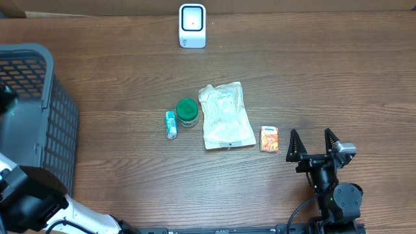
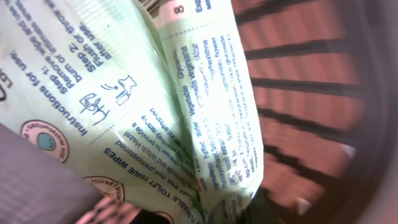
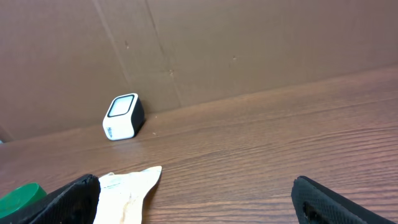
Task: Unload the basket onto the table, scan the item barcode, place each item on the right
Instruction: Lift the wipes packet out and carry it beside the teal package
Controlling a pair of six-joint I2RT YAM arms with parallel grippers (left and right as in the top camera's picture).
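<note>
- At the table's 9 o'clock edge in the overhead view, the left gripper [image 1: 5,96] is clenched on a green wipes pack [image 2: 155,106] above the basket [image 1: 45,104]. Its wrist view shows mesh behind the film.
- In that wrist view the pack's long axis runs roughly 11 to 5 o'clock, with the print upside down. Part of a barcode shows at the pack's top edge.
- From the basket, the scanner [image 1: 192,26] stands well apart at about 2 o'clock, window facing out over the table, so the pack's code would likely need turning toward it.
- At the table's 5 o'clock, the right gripper [image 1: 312,144] has its jaws released and empty.
- An orange box [image 1: 269,138] lies just beside those jaws at their 9 o'clock, long axis 12 to 6. For it, the right arm is clearly nearer.
</note>
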